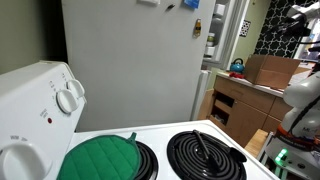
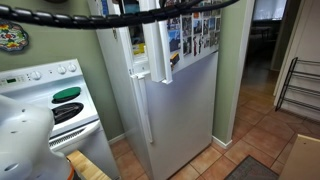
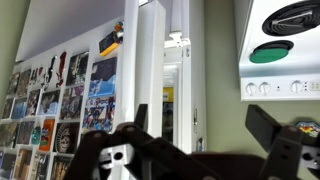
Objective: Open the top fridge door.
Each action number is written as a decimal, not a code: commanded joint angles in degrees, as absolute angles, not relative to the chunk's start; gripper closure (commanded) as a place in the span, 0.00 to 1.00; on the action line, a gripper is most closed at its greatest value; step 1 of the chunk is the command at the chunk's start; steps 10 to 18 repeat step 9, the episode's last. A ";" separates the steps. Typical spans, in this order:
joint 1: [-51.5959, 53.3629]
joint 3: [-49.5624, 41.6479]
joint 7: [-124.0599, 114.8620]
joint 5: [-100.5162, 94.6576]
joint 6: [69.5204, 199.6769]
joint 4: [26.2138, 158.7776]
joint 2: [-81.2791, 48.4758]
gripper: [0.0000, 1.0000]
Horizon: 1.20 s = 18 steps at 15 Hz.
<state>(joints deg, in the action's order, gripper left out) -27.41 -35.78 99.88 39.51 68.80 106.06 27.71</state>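
Black two-fingered claw [image 3: 197, 112] spread wide and empty, facing the tall white top fridge door [image 3: 151, 70], which stands ajar on the big pale-grey fridge [image 1: 130, 60].

In the wrist view the door's white edge rises beyond the gap between the claw's fingers [image 3: 139, 118], with nothing gripped. The fridge's lit inside shows as a narrow slit just beside that edge, and rows of colourful photos [image 3: 60, 100] cover the face on its other side. In an exterior view the door juts out from the fridge's upper front, above the shut white lower door [image 2: 180, 115]. Its white inner racks [image 1: 211, 30] hold small items, too blurred to name.
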 commanded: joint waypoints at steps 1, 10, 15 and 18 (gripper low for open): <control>-26.05 -36.62 94.12 37.21 66.25 103.57 28.68 0.00; -25.00 -37.16 93.22 38.34 67.77 103.68 29.02 0.00; -25.00 -37.16 93.22 38.34 67.77 103.68 29.02 0.00; -25.00 -37.16 93.22 38.34 67.77 103.68 29.02 0.00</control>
